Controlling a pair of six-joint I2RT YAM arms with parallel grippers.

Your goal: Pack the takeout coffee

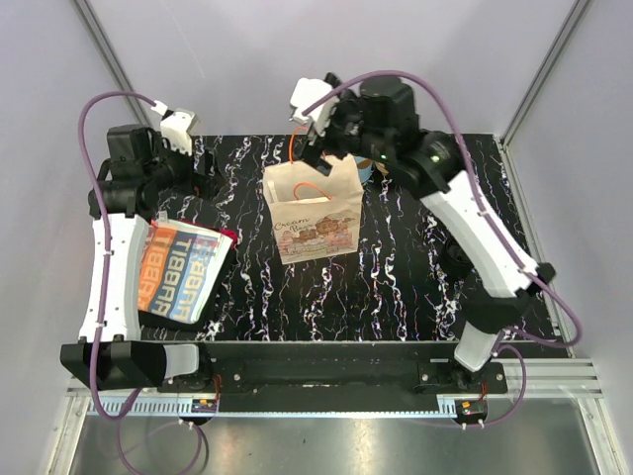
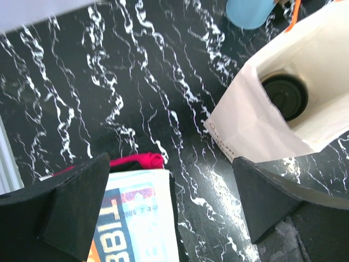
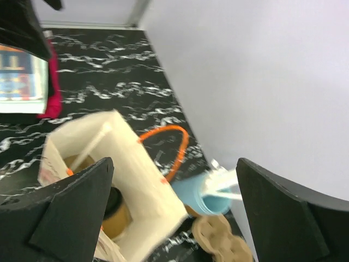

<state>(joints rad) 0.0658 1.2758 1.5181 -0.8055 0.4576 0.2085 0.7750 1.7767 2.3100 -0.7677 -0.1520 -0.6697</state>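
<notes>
The takeout coffee (image 2: 283, 97) stands upright inside the open kraft paper bag (image 1: 315, 213), its round black lid facing up. In the right wrist view its tan wall (image 3: 115, 214) shows low in the bag (image 3: 139, 174). My right gripper (image 3: 174, 213) hovers open above the bag's far end (image 1: 318, 139), holding nothing. My left gripper (image 2: 169, 210) is open and empty over the table, left of the bag (image 2: 256, 131), above a printed tote (image 2: 136, 218).
A colourful striped tote (image 1: 183, 269) with a red handle lies at the front left. Behind the bag stand a light-blue cup of white sticks (image 3: 212, 194) and a brown pulp cup carrier (image 3: 223, 240). The bag's orange handle (image 3: 177, 143) arches outward. White walls enclose the table.
</notes>
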